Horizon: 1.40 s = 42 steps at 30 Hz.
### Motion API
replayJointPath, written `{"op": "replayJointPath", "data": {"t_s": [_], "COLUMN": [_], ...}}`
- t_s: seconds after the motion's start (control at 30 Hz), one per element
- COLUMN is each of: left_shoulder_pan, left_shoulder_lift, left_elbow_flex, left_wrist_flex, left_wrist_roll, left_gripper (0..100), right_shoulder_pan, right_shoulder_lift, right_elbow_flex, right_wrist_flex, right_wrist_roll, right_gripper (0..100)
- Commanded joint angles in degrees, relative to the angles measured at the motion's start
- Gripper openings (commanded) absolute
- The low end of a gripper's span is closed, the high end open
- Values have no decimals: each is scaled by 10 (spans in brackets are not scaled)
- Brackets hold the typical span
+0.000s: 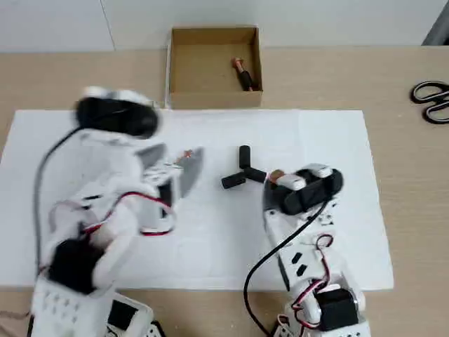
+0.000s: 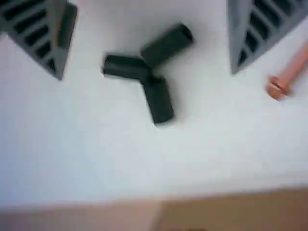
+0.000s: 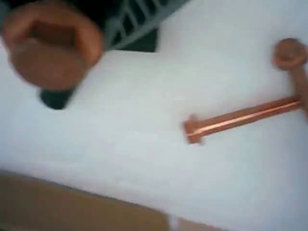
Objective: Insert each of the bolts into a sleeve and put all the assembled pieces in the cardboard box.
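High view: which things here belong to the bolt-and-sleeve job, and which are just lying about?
Job: cardboard box; assembled piece inside it; three black sleeves; loose bolts; held bolt.
Lying about: scissors; white sheet under the work.

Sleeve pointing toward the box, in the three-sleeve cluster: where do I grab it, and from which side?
Take the sleeve by its free half, nearer the box, from straight above, pinching across its width. It lies flat, and its inner end meets the other two sleeves, so a pinch there would likely shift them.
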Motion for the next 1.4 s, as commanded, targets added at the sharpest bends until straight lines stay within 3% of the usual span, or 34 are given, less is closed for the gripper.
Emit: {"op": "replayJointPath", "data": {"t_s": [0.0, 0.3, 0.63, 0.77, 1.07, 1.37], "left_shoulder_pan": [-41, -118, -119, -120, -211, -226], "left_shoulder_lift": [-70, -244, -361, -369, -371, -371], "left_elbow_flex": [-6, 131, 229, 244, 256, 254], "left_wrist_flex": [-1, -2, -18, -18, -4, 34], "left_wrist_roll": [-5, -5, -6, -6, -6, -6], "left_gripper": [210, 210, 210, 209, 209, 209], "right_shoulder_pan": [29, 58, 44, 43, 13, -4], "right_shoulder_lift": [15, 328, 800, 977, 1331, 1620], "right_elbow_flex": [-65, -332, -585, -706, -1027, -1353], "right_wrist_flex": [-11, -41, -371, -441, -459, -454], "right_wrist_roll": [48, 61, 59, 59, 59, 60], "right_gripper": [4, 4, 4, 4, 4, 4]}}
